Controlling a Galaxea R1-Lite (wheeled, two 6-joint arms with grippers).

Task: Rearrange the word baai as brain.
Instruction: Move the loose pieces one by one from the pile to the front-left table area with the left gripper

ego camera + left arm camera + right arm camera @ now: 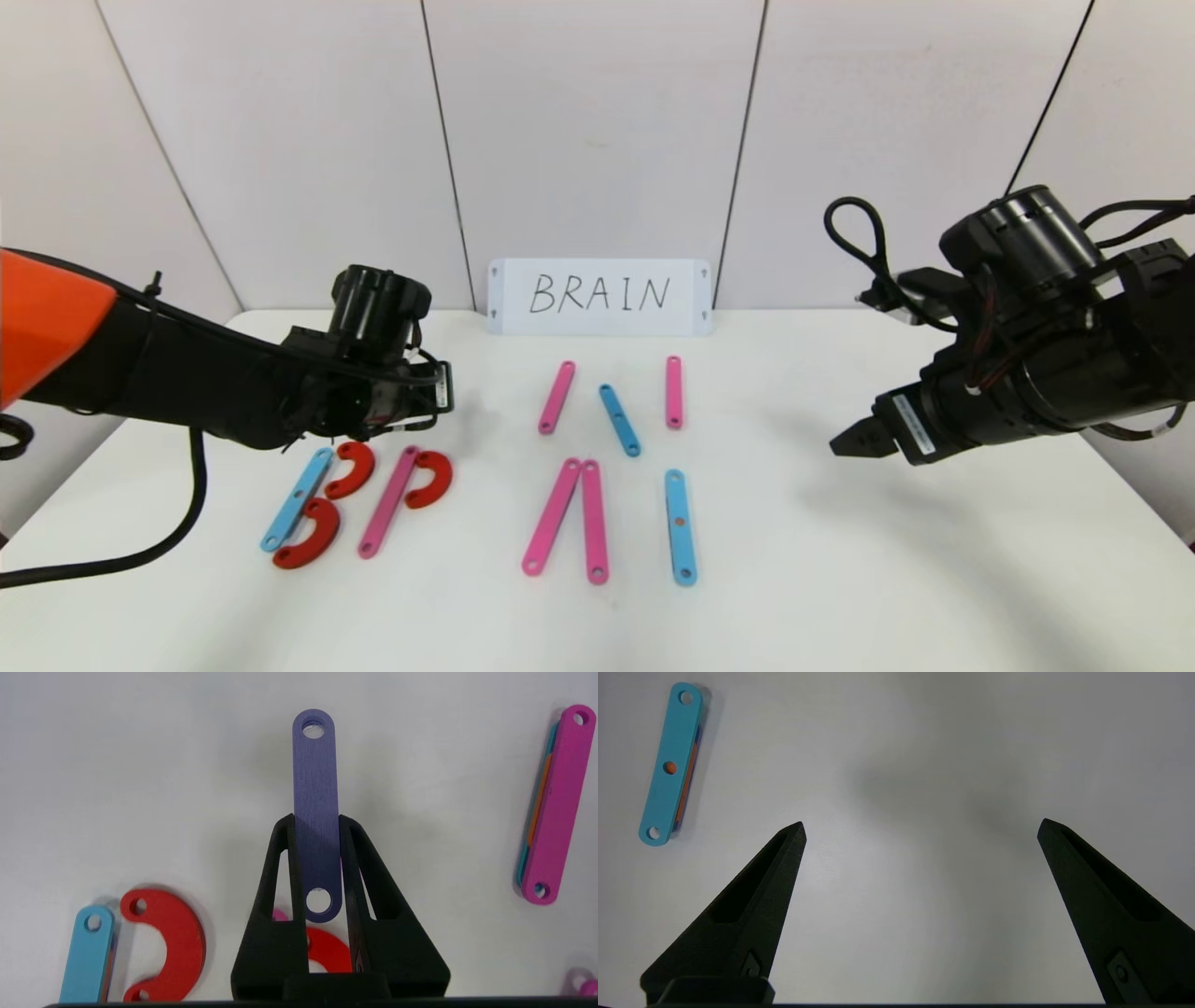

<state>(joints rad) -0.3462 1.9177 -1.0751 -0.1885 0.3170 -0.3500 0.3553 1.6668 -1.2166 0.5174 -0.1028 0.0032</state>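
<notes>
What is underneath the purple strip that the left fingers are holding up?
Below the purple strip, gripped in the left gripper, lies mostly white table. Nearer the fingers, part of a red curve and a pink tip peek out; the rest is covered.

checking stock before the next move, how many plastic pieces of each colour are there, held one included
pink strips: 5, e.g.
blue strips: 3, e.g.
red curves: 3, e.g.
purple strip: 1, in the left gripper
total: 12
</notes>
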